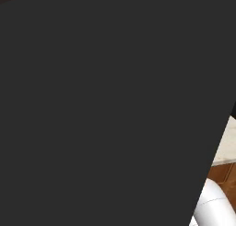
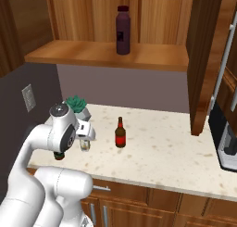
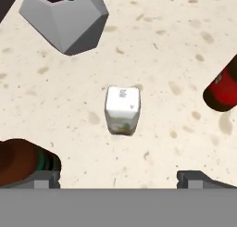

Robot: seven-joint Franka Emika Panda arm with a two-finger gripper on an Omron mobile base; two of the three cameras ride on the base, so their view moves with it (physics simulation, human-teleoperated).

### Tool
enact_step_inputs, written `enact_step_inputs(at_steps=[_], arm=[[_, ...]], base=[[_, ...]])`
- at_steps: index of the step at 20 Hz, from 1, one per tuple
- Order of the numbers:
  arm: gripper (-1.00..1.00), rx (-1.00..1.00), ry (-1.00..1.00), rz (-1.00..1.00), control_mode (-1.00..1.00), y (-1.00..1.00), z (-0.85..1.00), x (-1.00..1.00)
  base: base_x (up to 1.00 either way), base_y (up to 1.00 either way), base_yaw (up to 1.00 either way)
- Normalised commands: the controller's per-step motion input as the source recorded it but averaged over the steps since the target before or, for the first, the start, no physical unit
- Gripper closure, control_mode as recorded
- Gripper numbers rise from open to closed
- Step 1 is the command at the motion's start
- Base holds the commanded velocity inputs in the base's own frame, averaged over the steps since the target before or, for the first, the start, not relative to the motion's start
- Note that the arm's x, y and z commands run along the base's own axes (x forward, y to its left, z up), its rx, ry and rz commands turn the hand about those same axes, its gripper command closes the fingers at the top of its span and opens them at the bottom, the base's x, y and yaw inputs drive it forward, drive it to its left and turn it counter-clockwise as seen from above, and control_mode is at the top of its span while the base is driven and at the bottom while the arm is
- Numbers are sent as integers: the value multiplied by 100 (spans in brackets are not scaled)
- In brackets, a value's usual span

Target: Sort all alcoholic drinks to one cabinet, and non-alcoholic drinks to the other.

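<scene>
The tool (image 3: 118, 177) hangs spread wide and empty above the small white carton (image 3: 122, 109), which stands on the speckled tabletop (image 3: 185, 36) roughly centred between the two fingertips (image 3: 196, 177) in the hand view. The main risk is crowding — a brown beer bottle with a green label (image 3: 23, 162) sits right at the left fingertip, so a straight descent could knock it over or wedge it against the carton. A second bottle with a red label (image 3: 224, 89) stands off to the other side, apart from the carton, and the grey plant pot (image 3: 65, 20) sits beyond it; both look clear unless the hand drifts. The carton is small and light, so an off-centre squeeze could tip it. The purple bottle (image 2: 122, 30) already stands on the open cabinet shelf (image 2: 152, 57).
</scene>
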Motion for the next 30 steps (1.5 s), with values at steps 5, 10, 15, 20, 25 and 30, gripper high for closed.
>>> enact_step_inputs(at_steps=[5, 10, 15, 20, 25, 30], arm=[[-100, 0, 0, -1, -100, 6, -13, 23], [-100, 0, 1, -1, -100, 7, -10, 23], [-100, 0, 0, -1, -100, 1, -22, 21], [-100, 0, 0, -2, -100, 0, -31, 20], [-100, 0, 0, -2, -100, 0, -32, 18], [-100, 0, 0, -2, -100, 0, -29, 14]], base=[[0, 0, 0], [0, 0, 0], [0, 0, 0], [0, 0, 0], [0, 0, 0], [0, 0, 0]])
